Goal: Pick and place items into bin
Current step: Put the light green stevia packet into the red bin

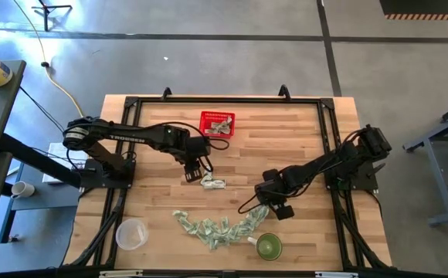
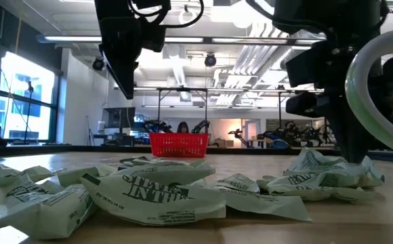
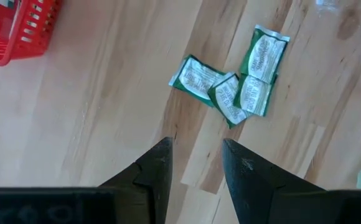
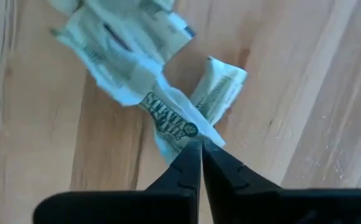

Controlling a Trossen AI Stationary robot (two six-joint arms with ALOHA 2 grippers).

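Basket [image 1: 217,124] in red stands beyond the left gripper [image 1: 192,174], whose fingers are narrowly apart, empty, beside four packets [image 3: 235,81]. Right gripper [image 4: 200,149] pinches one packet [image 4: 171,127] from the curved row [image 1: 216,226].

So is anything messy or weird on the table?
Yes: green-and-white packets lie strewn in a crumpled row near the green cup, a few more apart mid-table; only some sit in the red basket.

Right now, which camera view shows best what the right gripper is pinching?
The right wrist view: the right gripper is shut on a green-and-white packet. The high view shows it only tiny over the packet pile; the low view hides the grip; the left wrist view misses it.
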